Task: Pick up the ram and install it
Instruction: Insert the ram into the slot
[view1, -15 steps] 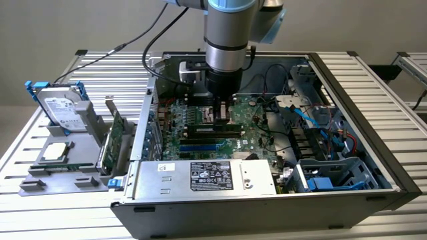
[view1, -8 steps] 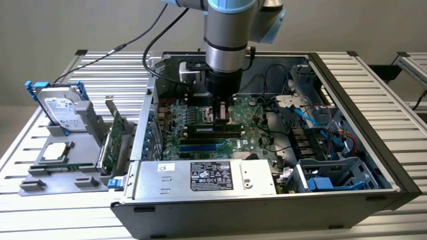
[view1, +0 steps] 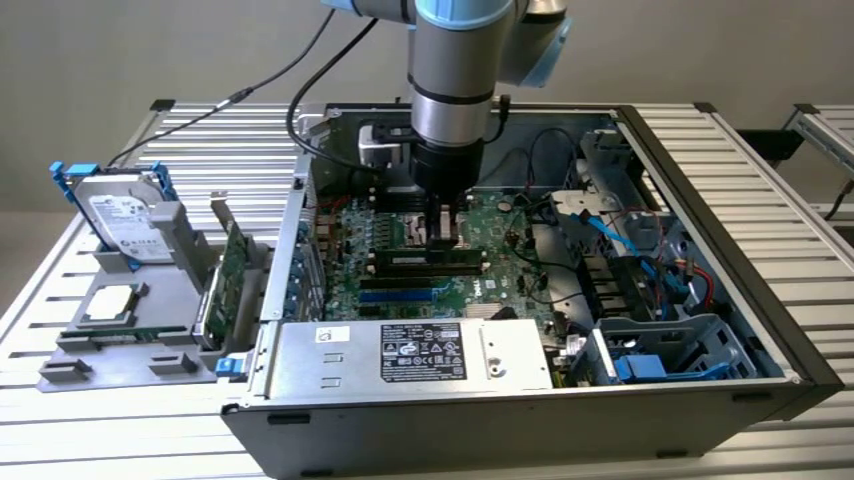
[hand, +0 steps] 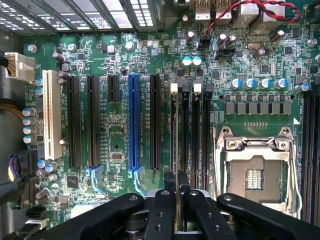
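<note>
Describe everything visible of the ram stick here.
The long, thin green ram stick with dark chips stands on its long edge in the black memory slot nearest the black expansion slots on the green motherboard, one end by a white latch. The wrist view shows it edge-on, as a thin strip. The black gripper is shut on its upper edge. How deeply it is seated cannot be told.

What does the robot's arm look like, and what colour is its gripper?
The arm is a silver-grey tube with a light blue joint cap and a black band. Black cables run from it. The gripper is black, its slim fingers dotted with round screw holes.
</note>
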